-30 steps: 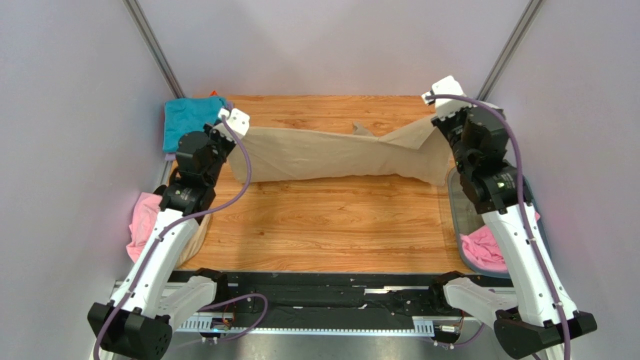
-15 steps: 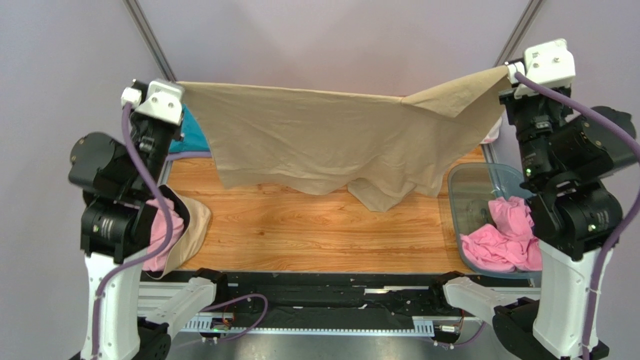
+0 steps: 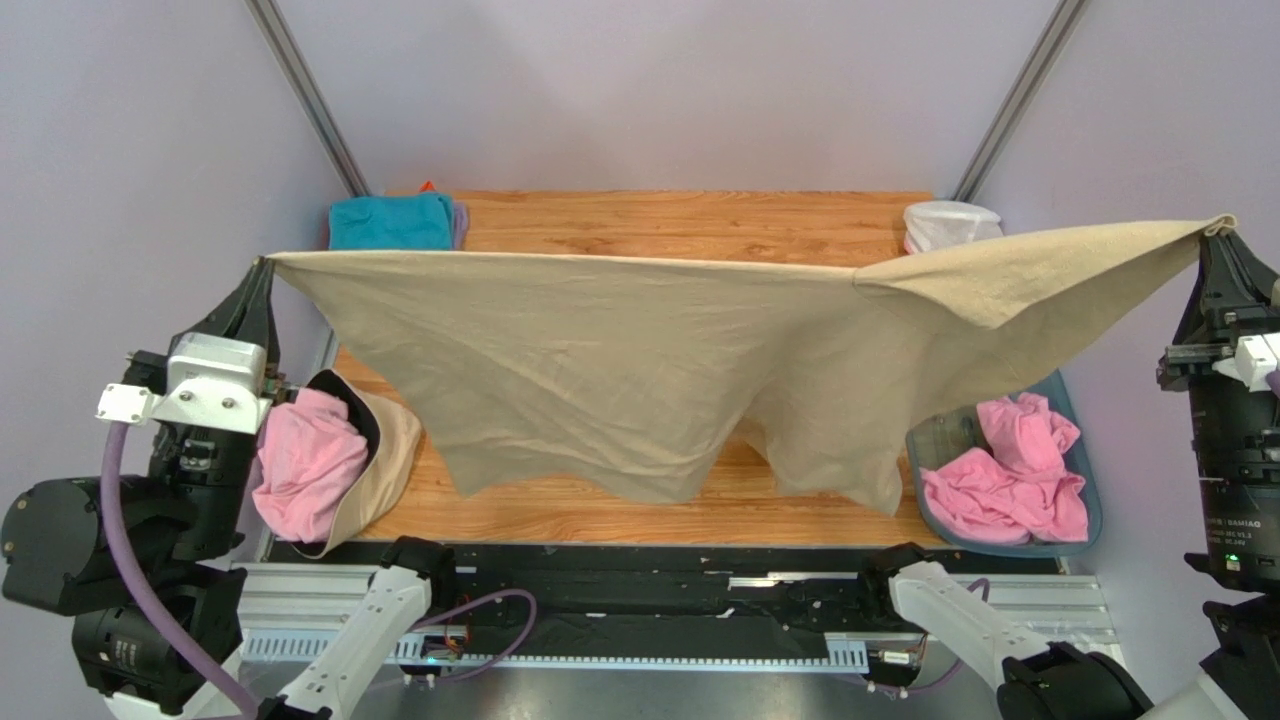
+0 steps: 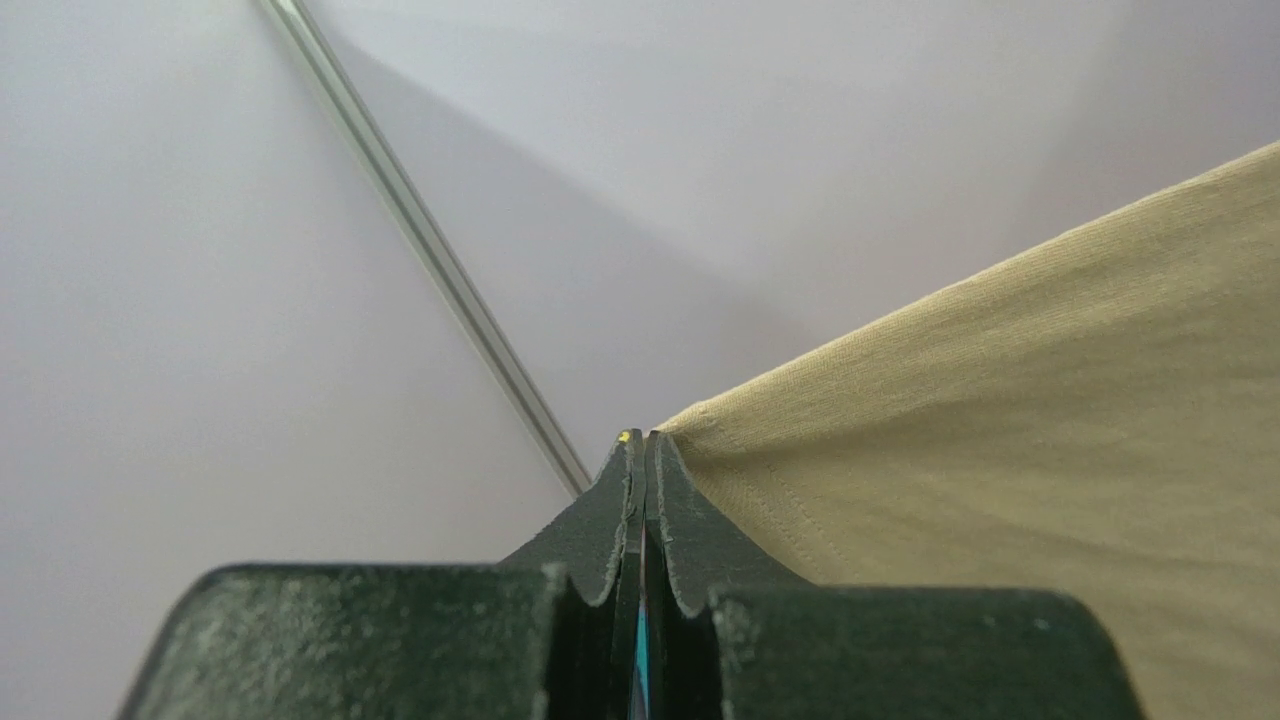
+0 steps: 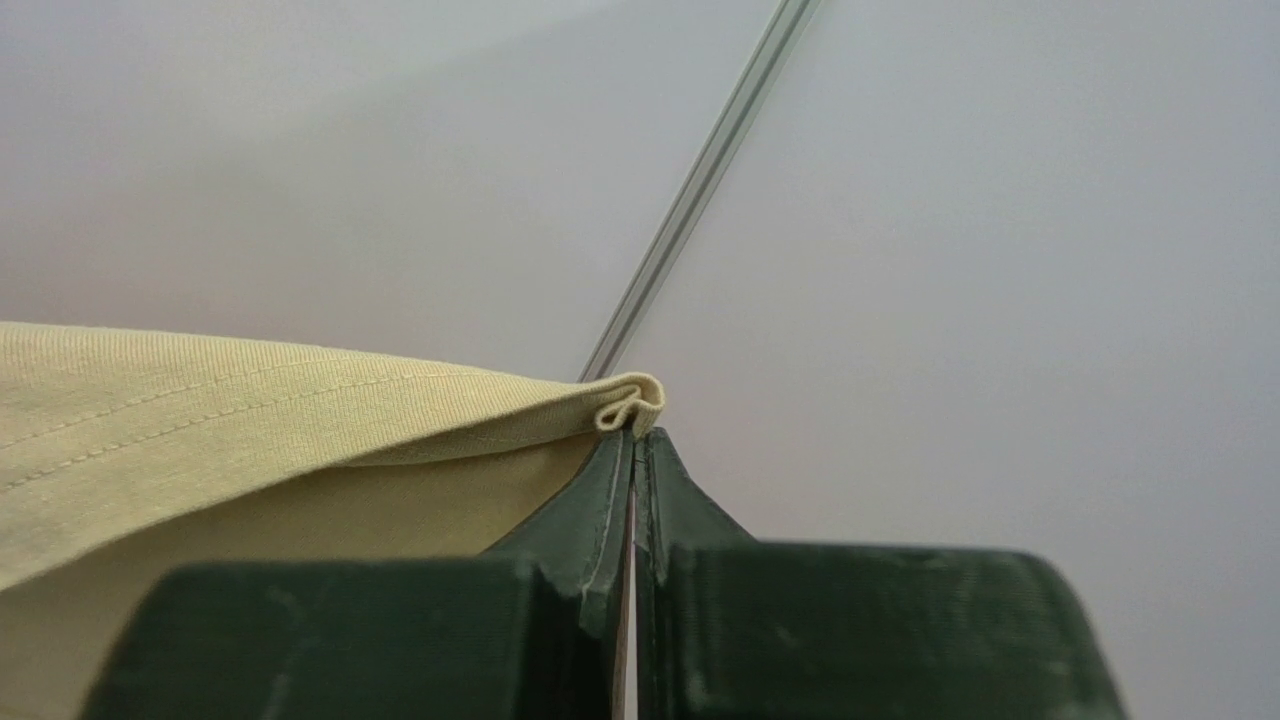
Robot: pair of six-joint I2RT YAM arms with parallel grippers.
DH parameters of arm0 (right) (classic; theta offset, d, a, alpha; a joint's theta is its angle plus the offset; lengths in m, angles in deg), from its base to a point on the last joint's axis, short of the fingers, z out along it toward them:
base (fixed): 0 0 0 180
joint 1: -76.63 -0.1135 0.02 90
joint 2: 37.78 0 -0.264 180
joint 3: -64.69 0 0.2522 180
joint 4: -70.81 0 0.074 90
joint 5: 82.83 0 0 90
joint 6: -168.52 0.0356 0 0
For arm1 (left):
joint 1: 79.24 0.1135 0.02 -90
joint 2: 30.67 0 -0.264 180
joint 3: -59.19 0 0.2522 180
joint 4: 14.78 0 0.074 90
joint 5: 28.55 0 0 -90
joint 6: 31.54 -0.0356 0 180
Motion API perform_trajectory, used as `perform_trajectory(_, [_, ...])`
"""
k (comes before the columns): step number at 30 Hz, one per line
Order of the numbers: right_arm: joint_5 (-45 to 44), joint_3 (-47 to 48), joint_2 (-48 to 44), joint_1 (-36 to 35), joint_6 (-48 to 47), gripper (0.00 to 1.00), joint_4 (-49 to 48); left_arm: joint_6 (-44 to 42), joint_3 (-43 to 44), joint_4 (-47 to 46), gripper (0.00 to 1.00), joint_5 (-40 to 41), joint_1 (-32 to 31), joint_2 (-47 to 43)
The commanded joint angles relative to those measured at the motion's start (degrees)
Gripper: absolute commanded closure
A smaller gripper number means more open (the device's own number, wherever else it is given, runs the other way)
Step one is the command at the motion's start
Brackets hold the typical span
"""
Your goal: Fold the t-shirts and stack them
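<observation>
A large tan t-shirt (image 3: 646, 360) hangs stretched in the air across the table, its lower edge drooping toward the front. My left gripper (image 3: 268, 267) is shut on its left corner, high at the left. My right gripper (image 3: 1220, 228) is shut on the right corner, high at the right. The left wrist view shows the left gripper (image 4: 646, 438) pinching the tan t-shirt (image 4: 1022, 435). In the right wrist view the right gripper (image 5: 639, 432) clamps the bunched hem of the tan t-shirt (image 5: 226, 420). A teal t-shirt (image 3: 388, 222) lies folded at the back left. Pink t-shirts (image 3: 999, 480) lie in the tub.
A clear bluish tub (image 3: 1085, 468) stands at the right front edge. A tan bag (image 3: 394, 450) holding pink cloth (image 3: 308, 465) sits at the left front. A white net pouch (image 3: 950, 225) lies at the back right. Wooden table (image 3: 676, 218) shows behind the shirt.
Both grippers have risen and swung toward the front, lifting the tan t-shirt off the table and spreading it wide in the air.
</observation>
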Motion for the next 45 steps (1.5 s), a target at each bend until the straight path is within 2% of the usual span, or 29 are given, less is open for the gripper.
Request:
perform_trajectory(1, [-3.4, -4.7, 0.8, 0.2, -1.8, 1.0, -6.4, 0.0, 2.8, -4.5, 1.0, 5.7, 0.1, 5.1])
perform_trajectory(6, [-6.4, -8.5, 4.7, 0.2, -3.9, 1.0, -18.7, -1.9, 4.9, -14.4, 1.0, 10.4, 0.1, 15.6])
perform_trajectory(10, [-7.4, -7.4, 11.2, 0.2, -4.9, 1.0, -26.2, -3.1, 11.2, -19.5, 1.0, 12.6, 0.2, 26.3])
perform_trajectory(16, [-6.7, 3.5, 25.4, 2.4, -6.4, 1.0, -31.7, -5.5, 24.7, -23.4, 1.0, 15.8, 0.3, 45.0])
perform_trajectory(17, [-6.4, 7.8, 27.5, 3.0, -6.2, 1.0, -31.8, -5.5, 26.4, -23.5, 1.0, 16.4, 0.3, 46.5])
perform_trajectory(21, [-5.8, 15.1, 34.9, 5.1, -6.5, 1.0, -32.0, -5.1, 32.3, -22.8, 1.0, 17.0, 0.5, 50.8])
perform_trajectory(29, [-5.8, 16.0, 34.4, 5.3, -8.1, 1.0, -34.1, -7.0, 33.2, -23.7, 1.0, 16.9, 0.6, 47.9])
perform_trajectory(33, [-5.9, 12.4, 31.1, 5.3, -7.5, 1.0, -33.9, -6.3, 30.0, -23.1, 1.0, 16.1, 0.6, 44.1])
perform_trajectory(37, [-5.9, 5.8, 25.9, 5.3, -4.9, 1.0, -32.0, -4.2, 19.2, -22.1, 1.0, 14.1, 0.6, 35.8])
perform_trajectory(42, [-3.1, -1.0, 16.9, 5.3, 1.5, 1.0, -20.3, -2.0, 3.1, -20.8, 1.0, 12.6, 0.5, 24.1])
perform_trajectory(45, [-0.6, -4.3, 11.3, 5.3, 4.0, 1.0, -14.5, -0.5, -1.8, -17.1, 1.0, 11.2, 0.5, 13.9])
